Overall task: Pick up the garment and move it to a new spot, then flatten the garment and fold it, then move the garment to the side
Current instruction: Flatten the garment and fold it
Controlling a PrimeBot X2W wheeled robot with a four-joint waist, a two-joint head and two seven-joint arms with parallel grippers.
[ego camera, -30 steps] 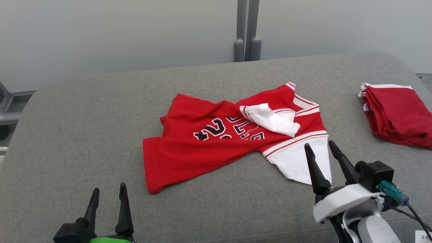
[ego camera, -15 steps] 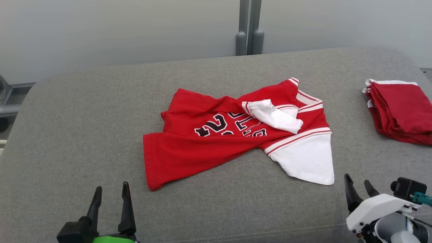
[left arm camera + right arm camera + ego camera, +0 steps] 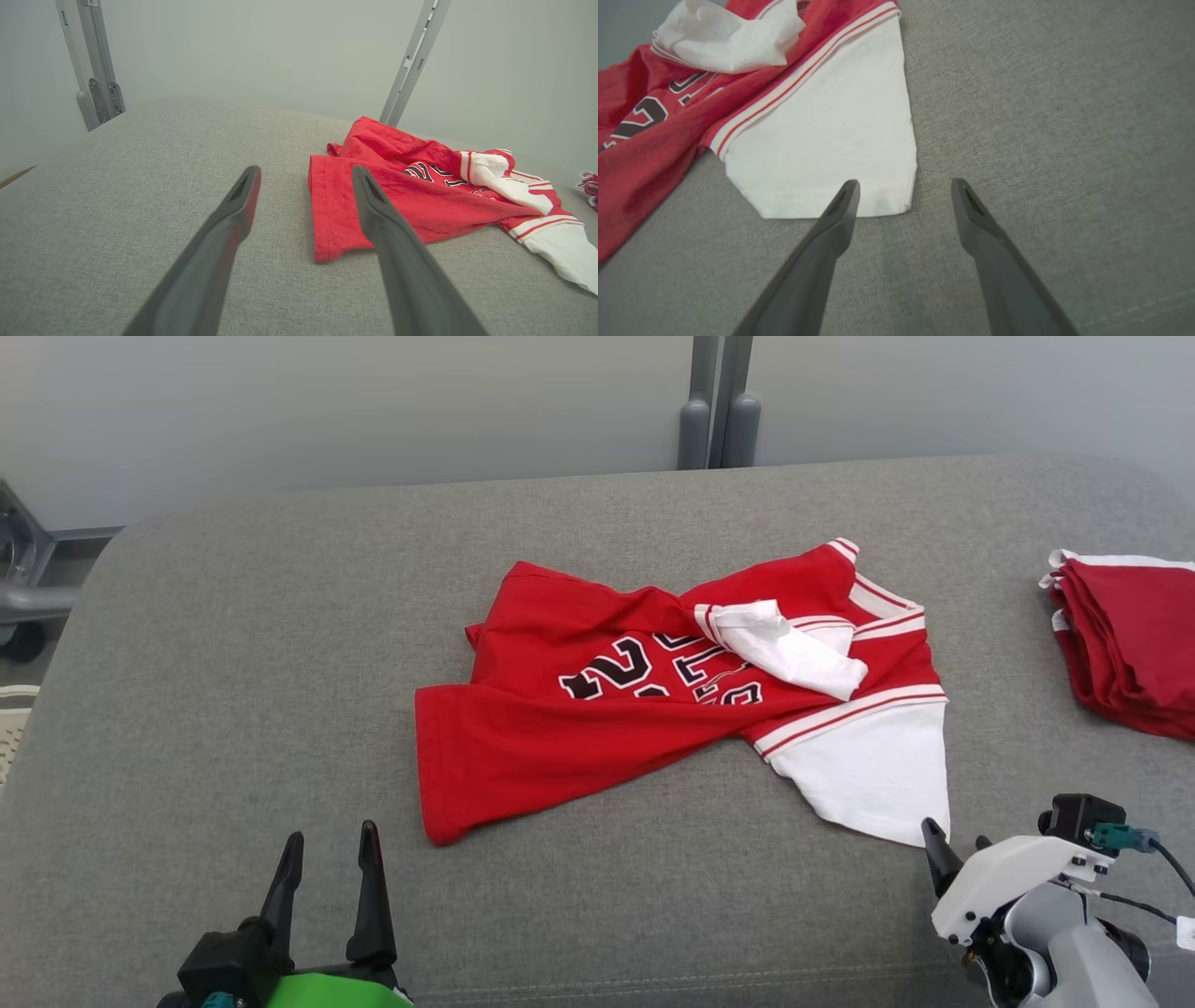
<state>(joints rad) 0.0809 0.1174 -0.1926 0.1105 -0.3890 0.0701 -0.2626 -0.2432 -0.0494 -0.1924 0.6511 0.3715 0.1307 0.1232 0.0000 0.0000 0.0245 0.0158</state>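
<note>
The garment (image 3: pixel 644 709) is a red jersey with black-and-white lettering and white sleeves, lying crumpled on the grey cushion (image 3: pixel 233 644). One white sleeve (image 3: pixel 868 775) spreads toward the front right; the other is bunched on top. My left gripper (image 3: pixel 331 835) stands open at the lower left, short of the red hem (image 3: pixel 327 219), holding nothing. My right gripper (image 3: pixel 957 835) is open at the white sleeve's corner (image 3: pixel 896 196), and its left fingertip (image 3: pixel 847 191) overlaps the sleeve's hem in the right wrist view. The corner is between its fingers, not yet gripped.
A stack of folded red and white garments (image 3: pixel 1130 635) lies at the right edge of the cushion. A grey post (image 3: pixel 719 401) rises behind the cushion against a pale wall. The cushion's front edge runs just before both grippers.
The right gripper has pulled back from over the white sleeve, toward me and to the right, and now sits low at the sleeve's corner. The camera has shifted slightly. The garment lies unchanged.
</note>
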